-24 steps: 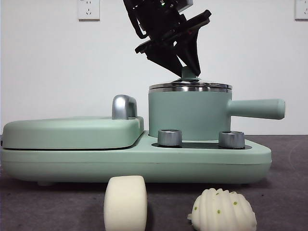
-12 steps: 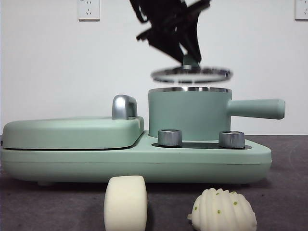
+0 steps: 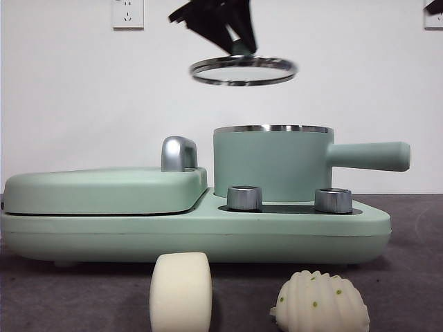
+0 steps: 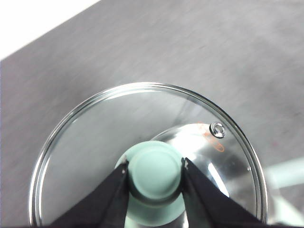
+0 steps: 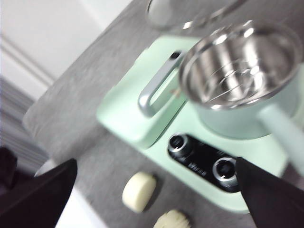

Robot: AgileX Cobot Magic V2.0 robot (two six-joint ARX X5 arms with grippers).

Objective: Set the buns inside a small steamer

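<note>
My left gripper (image 4: 154,164) is shut on the green knob (image 4: 155,172) of the glass lid (image 3: 243,70). It holds the lid in the air, above and a little left of the small steamer (image 3: 273,166). The steamer stands uncovered, and the right wrist view shows its bare steel inside (image 5: 237,61). The smooth bun (image 3: 181,292) and the ridged bun (image 3: 320,303) lie on the table in front of the cooker, also seen as the smooth bun (image 5: 138,191) and the ridged bun (image 5: 173,221). My right gripper (image 5: 154,161) hangs open high above the table, holding nothing.
The steamer sits on a mint-green cooker base (image 3: 208,235) with two steel dials (image 3: 243,198) (image 3: 333,200). A closed flat griddle (image 3: 104,190) with a chrome handle (image 3: 178,153) fills the base's left half. The steamer's side handle (image 3: 367,155) points right.
My left gripper has lifted the lid off the steamer, carrying it upward and then to the left. The steamer now stands uncovered. The buns have not moved.
</note>
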